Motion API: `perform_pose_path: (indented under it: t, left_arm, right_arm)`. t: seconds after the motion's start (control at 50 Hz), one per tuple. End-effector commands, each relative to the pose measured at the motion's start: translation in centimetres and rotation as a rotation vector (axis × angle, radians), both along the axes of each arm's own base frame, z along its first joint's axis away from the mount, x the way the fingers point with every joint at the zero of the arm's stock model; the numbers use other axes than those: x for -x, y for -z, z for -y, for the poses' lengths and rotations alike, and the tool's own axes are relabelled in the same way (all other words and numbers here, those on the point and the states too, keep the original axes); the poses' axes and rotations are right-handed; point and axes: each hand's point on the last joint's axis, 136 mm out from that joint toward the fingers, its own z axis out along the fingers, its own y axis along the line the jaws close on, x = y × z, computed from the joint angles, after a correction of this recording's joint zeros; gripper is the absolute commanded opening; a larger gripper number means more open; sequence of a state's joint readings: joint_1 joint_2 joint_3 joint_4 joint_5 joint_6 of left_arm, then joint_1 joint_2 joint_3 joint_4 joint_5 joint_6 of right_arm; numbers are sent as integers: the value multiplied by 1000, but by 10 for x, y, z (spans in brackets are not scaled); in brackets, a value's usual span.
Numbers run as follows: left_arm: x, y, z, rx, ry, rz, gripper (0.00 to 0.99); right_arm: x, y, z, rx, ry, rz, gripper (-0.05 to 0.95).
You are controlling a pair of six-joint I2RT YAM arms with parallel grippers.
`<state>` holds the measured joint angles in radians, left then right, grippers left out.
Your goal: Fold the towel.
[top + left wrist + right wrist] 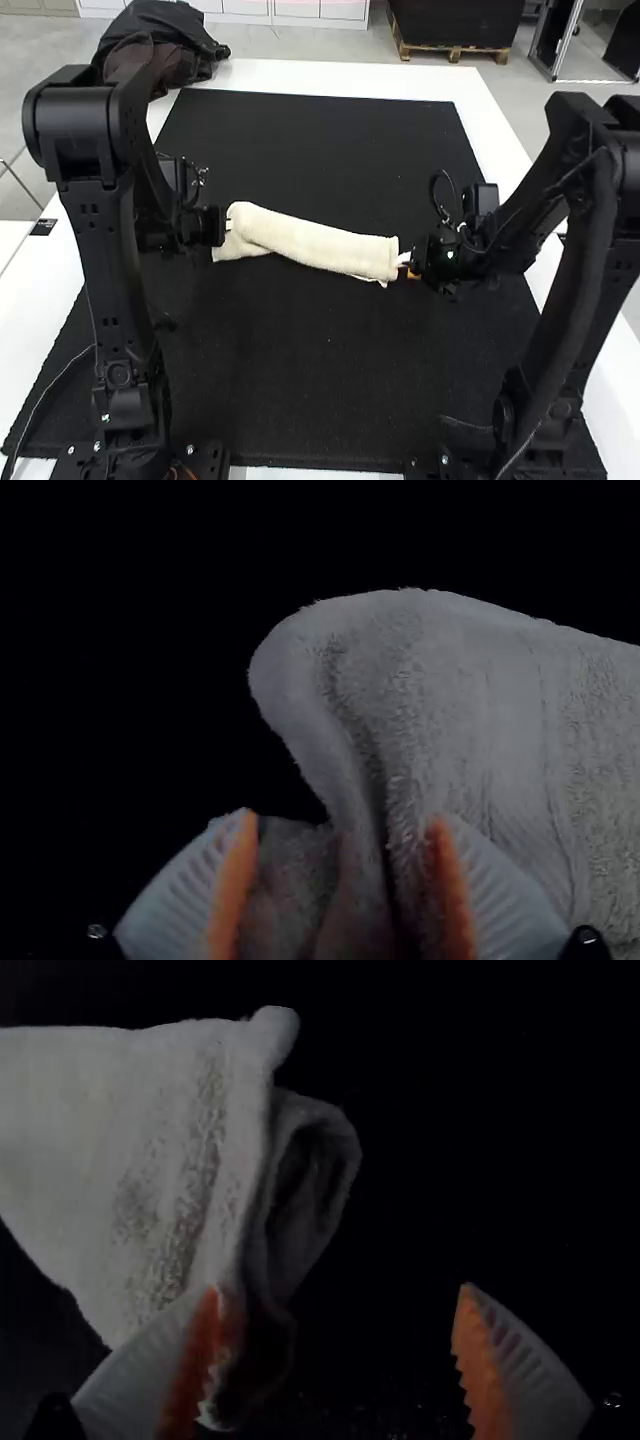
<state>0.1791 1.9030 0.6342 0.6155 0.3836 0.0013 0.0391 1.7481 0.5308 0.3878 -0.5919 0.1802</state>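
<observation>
High view: the towel [315,246] is on the black mat [300,400], lying as a long narrow strip between the left gripper [228,227] and the right gripper [406,264], with one end right at each set of fingertips. It looks folded over lengthwise, with a bit of the lower layer poking out near the left gripper.

Left wrist view: the fingers [170,905] are spread a fair way apart, and a bunched bit of towel sits in the gap. I don't see it pinched from both sides, so I'd say no real hold on it. The rest runs out past the tips.

Right wrist view: those fingers are wide apart too. One overlaps the towel's end, where the cloth curls into a loose loop, and the other is over bare mat. Nothing clamped there either, imo.

My read is that the lengthwise fold is basically made and this is the tidying or regripping bit. Next I'd square up the loose layers at both ends, then grab one end properly and bring it over to the other.
</observation>
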Motion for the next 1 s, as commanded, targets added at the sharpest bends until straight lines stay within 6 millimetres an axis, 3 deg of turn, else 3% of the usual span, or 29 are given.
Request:
perform_pose_path:
  t: [0.0,0.04,0.06,0.08,0.24,0.52,0.74,0.98]
  left_arm:
    - [2,-7,-14,-61,-26,25,733]
    - [1,-8,-16,-62,-32,31,857]
    - [2,-8,-19,-65,-39,35,961]
    - [2,-9,-22,-71,-51,37,982]
    - [-1,-18,-47,-51,-128,69,980]
    - [-2,-42,-88,16,-249,139,972]
    - [-4,-44,-75,28,-207,143,972]
    - [-8,-51,-67,49,-202,155,972]
  right_arm:
    - [1,8,5,31,7,-5,625]
    - [1,8,5,30,8,-6,661]
    - [0,8,5,29,7,-6,731]
    - [0,7,5,30,8,-4,775]
    - [-3,4,4,23,4,-4,897]
    - [-7,-5,-2,1,-12,-11,907]
    - [-11,-10,-10,-13,-19,-9,907]
    - [-11,-21,-37,-53,-74,-28,907]
